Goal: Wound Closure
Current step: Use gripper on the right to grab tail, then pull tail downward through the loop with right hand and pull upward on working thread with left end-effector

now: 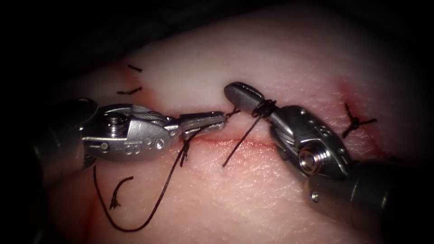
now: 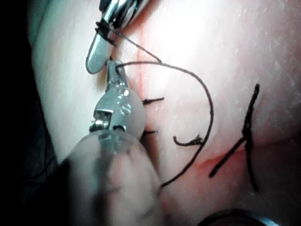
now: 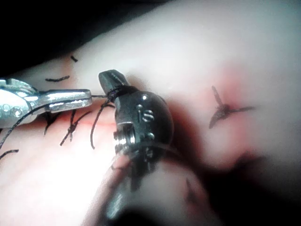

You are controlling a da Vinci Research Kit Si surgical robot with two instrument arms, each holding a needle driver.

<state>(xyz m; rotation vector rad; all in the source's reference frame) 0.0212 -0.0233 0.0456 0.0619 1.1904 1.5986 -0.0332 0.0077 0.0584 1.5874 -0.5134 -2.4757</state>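
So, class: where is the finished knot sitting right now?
In the endoscope view the finished knot lies on the tissue at the far right, just beyond the right tool, whose jaws carry wraps of thread.

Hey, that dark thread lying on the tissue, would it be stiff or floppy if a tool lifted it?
Probably floppy: the thread lies in a loose curve on the tissue. Likely light too, wrapping snugly around the right tool.
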